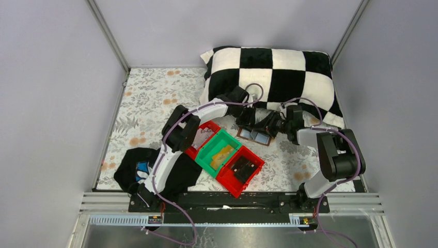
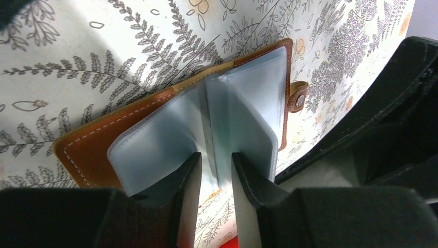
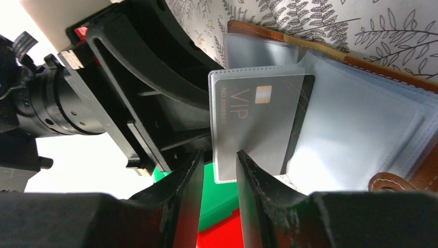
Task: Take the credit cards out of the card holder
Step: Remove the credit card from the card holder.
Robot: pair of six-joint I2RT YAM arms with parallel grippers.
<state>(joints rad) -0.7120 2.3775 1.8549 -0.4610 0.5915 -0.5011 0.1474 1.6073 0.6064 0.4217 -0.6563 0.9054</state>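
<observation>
Left gripper (image 2: 216,166) straddles a card holder (image 2: 93,150) leaf, right gripper (image 3: 219,166) the sleeved credit card (image 3: 258,124). Whether either jaws pinch, I cannot tell. Catching sleeve with card would drag the holder

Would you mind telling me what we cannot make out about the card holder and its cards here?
- Top view: the card holder is too small and half covered by the arms; contents uncountable.
- Left wrist view: the left hand straddles a sleeve; contact is hidden behind it.
- Right wrist view: the right hand hides part of the VIP card lower edge, so grip is unclear; frosted sleeves obscure the other pockets.
</observation>
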